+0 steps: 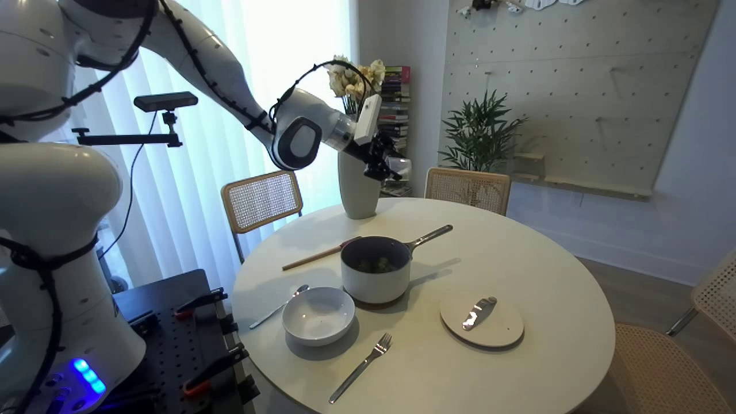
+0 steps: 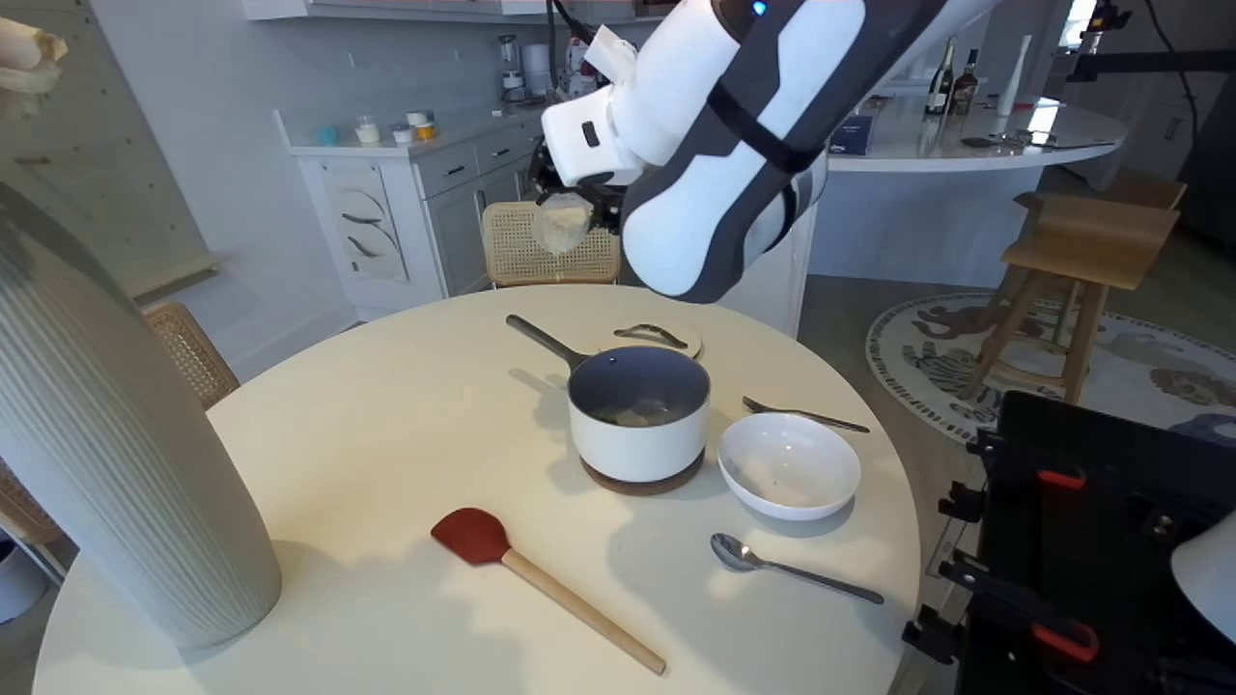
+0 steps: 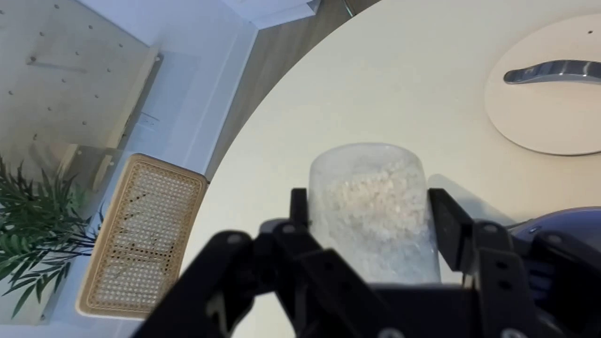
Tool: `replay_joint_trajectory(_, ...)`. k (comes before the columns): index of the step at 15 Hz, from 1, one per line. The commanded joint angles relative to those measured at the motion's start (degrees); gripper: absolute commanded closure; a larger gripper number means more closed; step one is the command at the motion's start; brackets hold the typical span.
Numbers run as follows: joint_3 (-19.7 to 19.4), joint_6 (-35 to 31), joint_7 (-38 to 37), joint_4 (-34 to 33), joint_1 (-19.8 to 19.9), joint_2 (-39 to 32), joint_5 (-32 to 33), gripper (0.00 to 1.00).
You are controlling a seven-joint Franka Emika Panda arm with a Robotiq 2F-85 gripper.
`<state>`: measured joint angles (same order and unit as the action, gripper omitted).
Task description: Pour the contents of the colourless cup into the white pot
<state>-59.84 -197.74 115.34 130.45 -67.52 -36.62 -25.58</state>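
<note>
Gripper [image 3: 369, 206], black: clamped on the sides of the colourless cup [image 3: 375, 202], which holds pale grains. Cup: raised above the table [image 2: 386, 454]. White pot [image 2: 637, 449]: apart from the cup, lower right in the wrist view, partly hidden by the gripper; standing on a brown trivet [image 2: 642, 488], white bowl [image 2: 763, 444] just beside. Bare tabletop: between pot handle [image 2: 546, 342] and tall vase [image 2: 135, 434]. Table edge: curving left of the cup, wrist view.

Home kitchen, drawers [image 2: 447, 174], dining table [image 1: 506, 253] (round)
</note>
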Motion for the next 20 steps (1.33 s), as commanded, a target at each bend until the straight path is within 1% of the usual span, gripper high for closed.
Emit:
replay_joint_trajectory(1,-3.18,-0.97,-7.50,3.48,-1.08,-2.23,6.59,0.61)
replay_joint_trajectory(6,-4.87,-0.97,-14.64,6.10,-0.06,-3.79,14.14,0.61)
replay_joint_trajectory(9,-6.44,-0.97,-17.71,5.88,-1.50,-5.99,16.51,0.61)
replay_joint_trajectory(11,-8.48,-0.87,-19.07,4.85,-3.89,-9.43,16.36,0.61)
replay_joint_trajectory(12,-8.78,-0.79,-19.80,4.90,-4.49,-9.97,16.82,0.61)
replay_joint_trajectory(15,-11.16,-0.77,-21.99,4.73,-8.01,-15.17,16.51,0.61)
replay_joint_trajectory(20,-12.84,-0.77,-25.97,5.93,-11.93,-22.84,17.34,0.61)
